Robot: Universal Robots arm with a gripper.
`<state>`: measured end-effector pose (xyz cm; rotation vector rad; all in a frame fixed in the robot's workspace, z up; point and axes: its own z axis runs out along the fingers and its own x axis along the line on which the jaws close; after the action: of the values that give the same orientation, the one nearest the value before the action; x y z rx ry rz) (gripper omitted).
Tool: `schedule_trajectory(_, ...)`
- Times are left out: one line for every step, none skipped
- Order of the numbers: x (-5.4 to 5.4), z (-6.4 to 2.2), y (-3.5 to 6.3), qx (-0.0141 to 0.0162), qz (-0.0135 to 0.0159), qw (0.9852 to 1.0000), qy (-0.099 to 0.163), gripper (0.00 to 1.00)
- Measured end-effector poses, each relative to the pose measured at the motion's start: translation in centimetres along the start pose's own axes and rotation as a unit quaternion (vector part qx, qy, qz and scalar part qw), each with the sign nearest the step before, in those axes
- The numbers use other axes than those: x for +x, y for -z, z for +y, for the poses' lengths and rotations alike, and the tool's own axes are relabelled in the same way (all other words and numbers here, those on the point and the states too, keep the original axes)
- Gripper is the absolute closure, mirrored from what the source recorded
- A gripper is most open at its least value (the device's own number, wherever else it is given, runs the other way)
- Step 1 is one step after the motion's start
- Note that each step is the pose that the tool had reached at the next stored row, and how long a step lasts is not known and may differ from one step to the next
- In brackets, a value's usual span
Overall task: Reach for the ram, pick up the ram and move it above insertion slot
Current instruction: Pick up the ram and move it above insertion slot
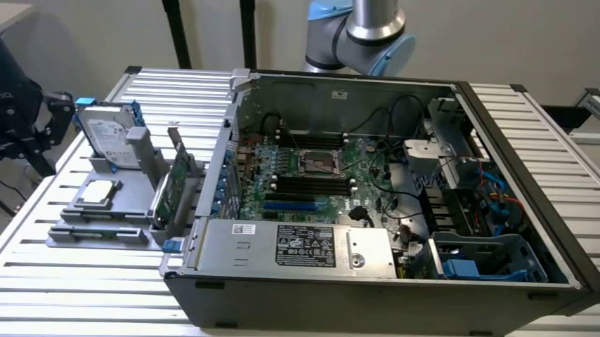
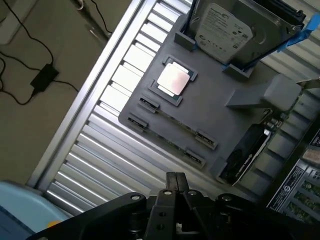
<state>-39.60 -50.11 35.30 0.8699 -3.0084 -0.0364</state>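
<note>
While your gripper (image 2: 175, 182) hangs pinched together and empty near the ram (image 2: 172, 121) in its gray holder (image 2: 216, 95), descending unopened would likely jam the stick's edge.

Silver arm (image 1: 373, 24) with light-blue joint caps (image 1: 401, 50), black gripper (image 2: 176, 181).

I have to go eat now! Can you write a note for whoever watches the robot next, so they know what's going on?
Pincer: hangs above the slatted table, just short of the gray holder. It carries nothing and touches nothing.
Ram: stands on edge in its groove in the holder.
Slots: the long black ones on the board inside the open computer.
Done: nothing picked up yet.
Left: the rest of the reach, the pick-up, and the carry to above a slot.
</note>
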Motion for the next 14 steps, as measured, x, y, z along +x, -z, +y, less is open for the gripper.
schedule_trajectory(0.00, 0.00, 0.00, 0.0001, 0.0001, 1.0000, 0.009, 0.89)
schedule_trajectory(0.00, 0.01, 0.00, 0.0002, 0.0002, 0.9998, 0.018, 0.89)
schedule_trajectory(0.00, 0.01, 0.00, 0.0003, 0.0004, 0.9996, 0.027, 0.89)
schedule_trajectory(0.00, 0.00, 0.00, 0.0003, 0.0005, 0.9993, 0.036, 0.89)
schedule_trajectory(0.00, 0.00, 0.00, 0.0004, 0.0006, 0.9990, 0.045, 0.89)
schedule_trajectory(0.00, 0.00, 0.00, 0.0005, 0.0008, 0.9985, 0.054, 0.89)
schedule_trajectory(0.00, 0.00, 0.00, 0.0006, 0.0010, 0.9980, 0.064, 0.89)
schedule_trajectory(0.00, 0.00, 0.00, 0.0007, 0.0010, 0.9973, 0.073, 0.89)
schedule_trajectory(0.00, 0.01, 0.00, 0.0008, 0.0011, 0.9966, 0.082, 0.89)
schedule_trajectory(0.00, 0.01, 0.00, 0.0009, 0.0012, 0.9959, 0.091, 0.89)
schedule_trajectory(0.00, 0.00, 0.00, 0.0010, 0.0012, 0.9950, 0.100, 0.89)
schedule_trajectory(0.00, 0.00, 0.00, 0.0011, 0.0012, 0.9941, 0.109, 0.89)
schedule_trajectory(0.00, 0.00, 0.00, 0.0012, 0.0012, 0.9931, 0.118, 0.89)
schedule_trajectory(0.00, 0.01, 0.00, 0.0014, 0.0012, 0.9919, 0.127, 0.89)
